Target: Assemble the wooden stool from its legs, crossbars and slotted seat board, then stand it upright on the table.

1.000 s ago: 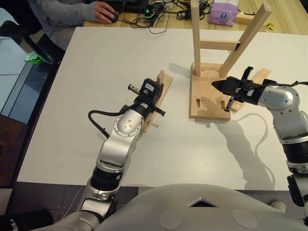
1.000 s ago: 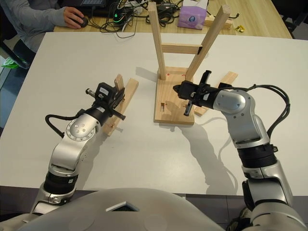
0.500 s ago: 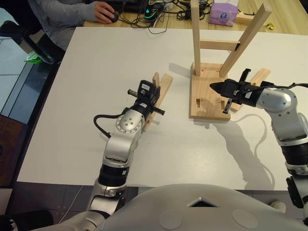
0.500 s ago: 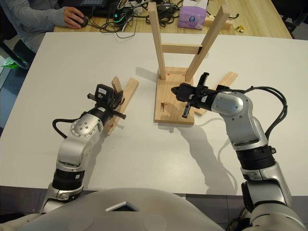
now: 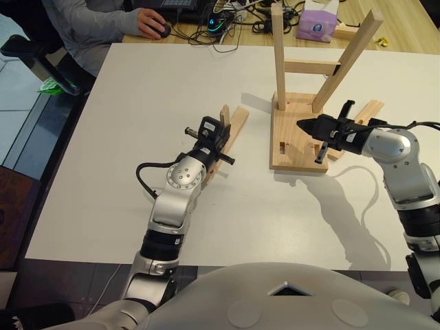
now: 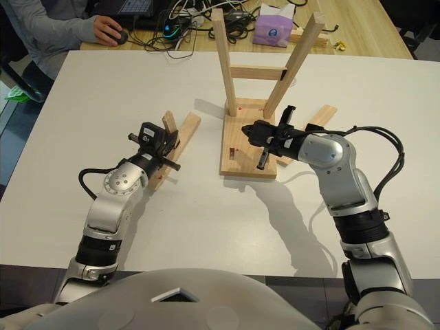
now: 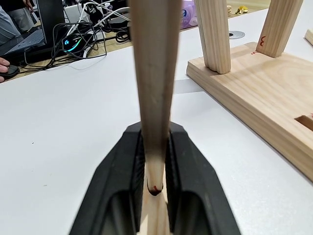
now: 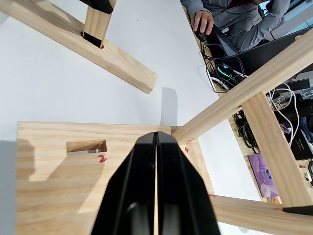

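Observation:
The slotted seat board [image 5: 297, 150] lies flat on the table with two legs [image 5: 278, 48] standing in its far side, joined by a crossbar [image 5: 311, 67]. My right gripper [image 5: 302, 124] hovers just over the board's middle, shut and empty; from its wrist I see the board [image 8: 54, 191] and an open slot [image 8: 86, 146] below the fingers [image 8: 142, 171]. To the board's left, my left gripper [image 5: 217, 135] is shut on a wooden crossbar standing in a single leg resting on the table.
Another wooden piece [image 5: 371, 108] lies on the table by the board's right edge, under my right arm. Cables, a mouse [image 5: 162, 29] under a person's hand and a purple tissue pack [image 5: 315, 25] sit on the desk beyond the table's far edge.
My right gripper has edged left over the seat board. My left forearm has swung in, still holding the crossbar, which stays in about the same spot.

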